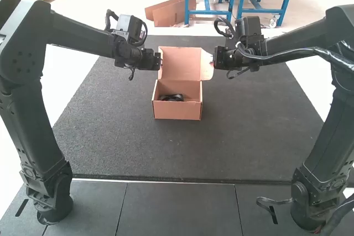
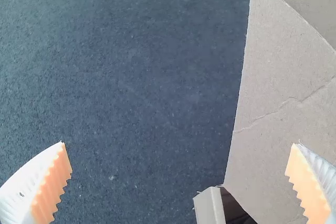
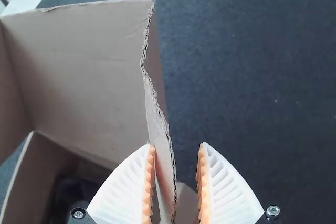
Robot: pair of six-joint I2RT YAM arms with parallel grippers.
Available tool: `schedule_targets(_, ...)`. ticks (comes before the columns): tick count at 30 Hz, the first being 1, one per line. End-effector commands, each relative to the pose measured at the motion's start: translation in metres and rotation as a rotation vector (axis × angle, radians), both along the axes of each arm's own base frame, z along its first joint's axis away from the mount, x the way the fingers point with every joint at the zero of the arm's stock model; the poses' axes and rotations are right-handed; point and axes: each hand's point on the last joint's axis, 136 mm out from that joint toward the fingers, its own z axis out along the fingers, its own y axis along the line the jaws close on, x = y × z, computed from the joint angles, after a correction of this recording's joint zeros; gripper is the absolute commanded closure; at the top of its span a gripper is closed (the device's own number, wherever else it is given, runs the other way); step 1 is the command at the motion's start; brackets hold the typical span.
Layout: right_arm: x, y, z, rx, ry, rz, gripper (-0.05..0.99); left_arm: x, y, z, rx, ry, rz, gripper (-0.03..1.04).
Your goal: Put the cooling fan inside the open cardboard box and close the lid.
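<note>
On the dark-matted counter (image 1: 260,125), the right tool (image 3: 177,148) has its fingers narrowly parted astride the ragged side edge of the upright lid (image 1: 180,63), not clearly clamping it. The left tool (image 2: 178,153) gapes wide, holding nothing, at the lid's other side edge. Below the lid, the open cardboard box (image 1: 177,109) holds the black cooling fan (image 1: 171,97).

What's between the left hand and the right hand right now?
The upright lid of the cardboard box stands between the left hand and the right hand, in the high view.
</note>
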Motion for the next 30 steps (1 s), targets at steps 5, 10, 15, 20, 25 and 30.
schedule_targets(5,0.001,0.014,0.021,0.049,-0.037,0.028,0.83,-0.001,-0.011,0.022,-0.035,-0.042,-0.029,0.04)
schedule_targets(10,-0.007,0.035,0.024,0.074,-0.038,0.061,0.84,-0.001,-0.011,0.022,-0.035,-0.042,-0.029,0.04)
schedule_targets(15,-0.017,0.056,0.024,0.092,-0.030,0.098,0.84,-0.001,-0.011,0.024,-0.036,-0.045,-0.029,0.04)
schedule_targets(20,-0.023,0.068,0.022,0.092,-0.027,0.122,0.84,-0.001,-0.011,0.025,-0.036,-0.047,-0.029,0.04)
schedule_targets(25,-0.024,0.069,0.014,0.085,-0.015,0.122,0.84,-0.002,-0.010,0.023,-0.037,-0.040,-0.027,0.04)
schedule_targets(30,-0.028,0.068,0.006,0.069,-0.003,0.128,0.84,-0.007,-0.009,0.017,-0.041,-0.006,-0.018,0.04)
